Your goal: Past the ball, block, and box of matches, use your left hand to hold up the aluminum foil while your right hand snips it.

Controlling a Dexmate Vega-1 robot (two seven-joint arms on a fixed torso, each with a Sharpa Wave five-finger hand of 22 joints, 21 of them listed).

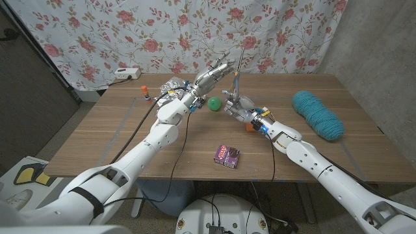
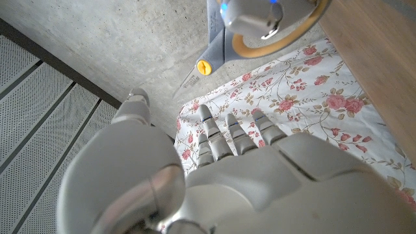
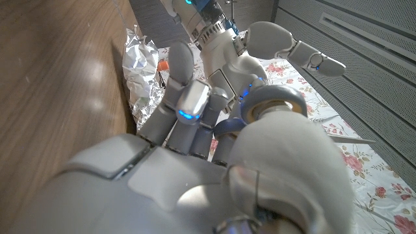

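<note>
Crumpled aluminum foil (image 1: 173,85) lies on the far left part of the wooden bench (image 1: 97,140), beyond the green ball (image 1: 214,104). It is not lifted: the left hand (image 1: 212,77) hangs in the air above and just to the right of it, fingers spread and empty. The right hand (image 1: 235,106) grips a pair of scissors (image 1: 238,71) with the blades pointing upward, close beside the ball. An orange block (image 1: 249,128) peeps out under the right forearm, and the box of matches (image 1: 227,155) sits nearer the front, well apart from the foil.

By my reckoning the work is at the reaching stage. The left hand has to come down and back onto the foil, pinch an edge and raise it; only then can the scissors tip over and close on the sheet.

From the right wrist view the foil shows close, a wrinkled heap on the bench with the open left hand above it, which the head view gives only small. The left wrist view looks past its own spread fingers (image 2: 231,133) to the scissors' pivot and grey blades, near at hand, but shows no foil.

A skein of teal yarn (image 1: 316,114) rests far right.
</note>
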